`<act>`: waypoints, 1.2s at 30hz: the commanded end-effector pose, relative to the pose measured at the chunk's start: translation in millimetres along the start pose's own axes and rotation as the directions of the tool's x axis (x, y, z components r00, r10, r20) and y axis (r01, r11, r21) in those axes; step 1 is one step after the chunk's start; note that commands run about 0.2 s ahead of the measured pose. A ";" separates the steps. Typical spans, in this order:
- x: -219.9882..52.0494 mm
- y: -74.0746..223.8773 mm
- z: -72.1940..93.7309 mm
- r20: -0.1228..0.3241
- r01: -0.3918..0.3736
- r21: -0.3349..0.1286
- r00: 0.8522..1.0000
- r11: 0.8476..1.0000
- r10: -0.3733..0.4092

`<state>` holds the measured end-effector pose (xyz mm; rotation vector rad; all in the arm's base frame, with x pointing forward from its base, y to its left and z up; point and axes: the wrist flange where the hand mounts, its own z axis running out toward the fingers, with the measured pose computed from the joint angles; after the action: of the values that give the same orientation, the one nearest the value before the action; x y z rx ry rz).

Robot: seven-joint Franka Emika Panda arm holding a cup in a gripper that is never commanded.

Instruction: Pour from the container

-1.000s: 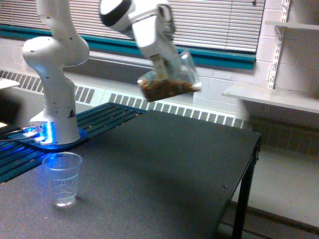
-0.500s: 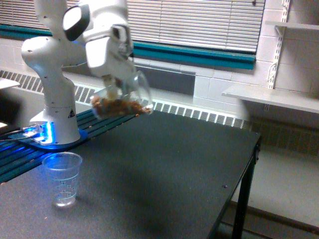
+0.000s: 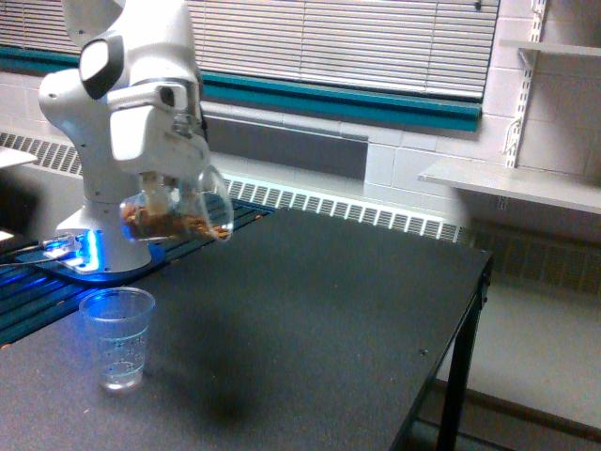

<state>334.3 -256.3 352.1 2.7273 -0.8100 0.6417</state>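
Observation:
My gripper is shut on the container, a clear jar holding brown bits, tilted nearly on its side with its mouth toward the exterior view's right. It hangs in the air above and slightly right of the small clear cup, which stands upright on the dark table near the front left. Nothing is spilling from the jar.
The arm's white base stands on a blue-lit plate at the exterior view's left. The table's right edge and a leg drop off at the right. A wall shelf and window blinds lie behind.
The arm has swung the container from high at the upper middle down and to the left, bringing it close above the small cup. The cup has not moved.

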 end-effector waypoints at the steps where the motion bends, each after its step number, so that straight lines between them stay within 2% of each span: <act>1: -16.4 25.6 -3.3 -0.004 0.002 -0.016 1.000 1.000 -0.002; 8: -41.8 47.0 -0.7 0.029 -0.015 -0.038 0.999 0.999 0.016; 14: -59.9 64.4 0.6 0.052 0.000 -0.072 0.999 0.997 0.004; 29: -103.1 87.1 12.2 0.125 0.023 -0.126 0.992 0.992 -0.007; 36: -114.5 95.4 15.9 0.151 0.052 -0.153 0.988 0.987 -0.029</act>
<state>209.0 -283.9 297.5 2.6791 -0.7564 0.3797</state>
